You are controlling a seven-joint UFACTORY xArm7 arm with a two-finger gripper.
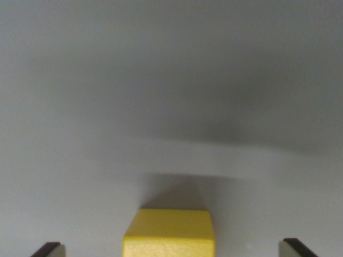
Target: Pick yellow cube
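Wrist view: yellow cube (169,233) sits at bottom centre of the frame on the grey worktop (171,96). Gripper (170,249) jaws are released, their tips at the lower left and lower right corners, clear of the cube on both sides.

one yellow cube (169,233), two fingers (49,249)

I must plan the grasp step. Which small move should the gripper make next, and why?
Probably lower the gripper. The yellow cube sits below the two open fingertips, roughly centred, with a gap on each side, so the gripper must go down before closing.
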